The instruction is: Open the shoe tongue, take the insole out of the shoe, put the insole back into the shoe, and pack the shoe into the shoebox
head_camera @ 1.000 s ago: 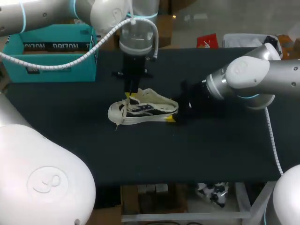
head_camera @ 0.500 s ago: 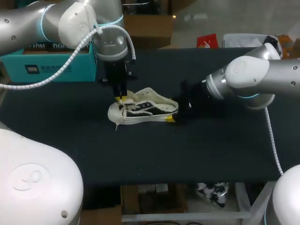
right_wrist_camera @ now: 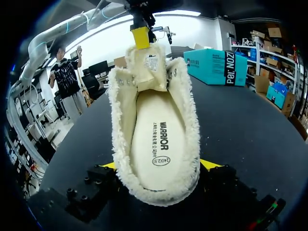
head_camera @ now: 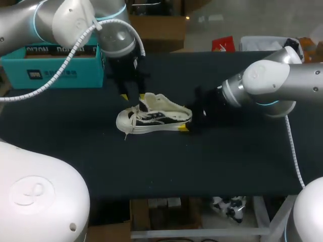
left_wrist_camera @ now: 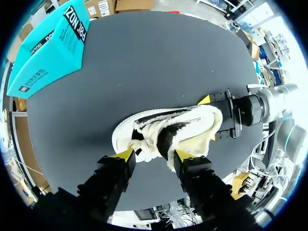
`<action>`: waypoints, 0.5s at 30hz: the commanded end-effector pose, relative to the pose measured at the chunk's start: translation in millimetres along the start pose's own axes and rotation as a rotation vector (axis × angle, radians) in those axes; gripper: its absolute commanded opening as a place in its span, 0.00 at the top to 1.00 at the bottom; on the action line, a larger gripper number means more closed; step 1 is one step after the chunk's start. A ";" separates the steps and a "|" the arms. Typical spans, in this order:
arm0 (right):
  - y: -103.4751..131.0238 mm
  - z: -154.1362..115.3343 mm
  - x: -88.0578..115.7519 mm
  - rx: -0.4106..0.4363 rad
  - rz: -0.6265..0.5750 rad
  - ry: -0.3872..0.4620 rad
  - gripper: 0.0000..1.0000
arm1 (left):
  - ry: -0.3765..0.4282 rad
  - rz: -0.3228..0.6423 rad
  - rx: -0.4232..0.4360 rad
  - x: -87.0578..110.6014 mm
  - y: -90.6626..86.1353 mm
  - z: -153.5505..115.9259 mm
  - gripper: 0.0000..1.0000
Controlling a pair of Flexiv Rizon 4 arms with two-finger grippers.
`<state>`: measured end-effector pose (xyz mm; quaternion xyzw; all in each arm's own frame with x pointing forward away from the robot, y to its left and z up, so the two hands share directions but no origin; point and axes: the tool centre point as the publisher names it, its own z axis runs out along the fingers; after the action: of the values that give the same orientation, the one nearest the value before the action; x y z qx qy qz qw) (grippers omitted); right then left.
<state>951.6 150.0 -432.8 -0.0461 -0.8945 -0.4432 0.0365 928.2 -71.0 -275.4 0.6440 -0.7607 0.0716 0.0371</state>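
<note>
Cream fleece-lined sneaker sits mid dark table. Right pincer clamps its heel from both sides, presumably to anchor it. Left pincer, fingers half open and parting, hangs by the fleecy tongue, likely letting it go. Pale insole not yet out.

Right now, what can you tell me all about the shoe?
The shoe is a cream low sneaker with fluffy lining, white laces and a dark side patch. It sits on the black table, toe toward my left. Its tongue stands up and the pale insole lies inside. The right gripper clamps its heel from both sides; the left gripper hangs open over the front, one yellow tip at the tongue.
</note>
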 end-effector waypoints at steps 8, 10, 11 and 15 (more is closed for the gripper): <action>-8.9 10.1 -6.3 -0.003 0.000 0.000 1.00 | 0.056 0.797 -0.041 42.1 0.5 -55.2 1.00; -8.9 10.1 -6.3 -0.003 0.000 0.000 1.00 | 0.160 1.101 -0.190 44.4 -6.2 -57.3 1.00; -8.9 10.1 -6.3 -0.003 0.000 0.000 1.00 | 0.123 1.085 -0.245 49.1 -14.1 -54.9 1.00; -8.9 10.1 -6.3 -0.003 0.000 0.000 1.00 | 0.123 1.085 -0.245 49.1 -14.1 -54.9 1.00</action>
<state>951.7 150.1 -432.9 -0.0462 -0.8945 -0.4431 0.0364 917.3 -109.0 -211.1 0.4434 -0.8893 0.1120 0.0026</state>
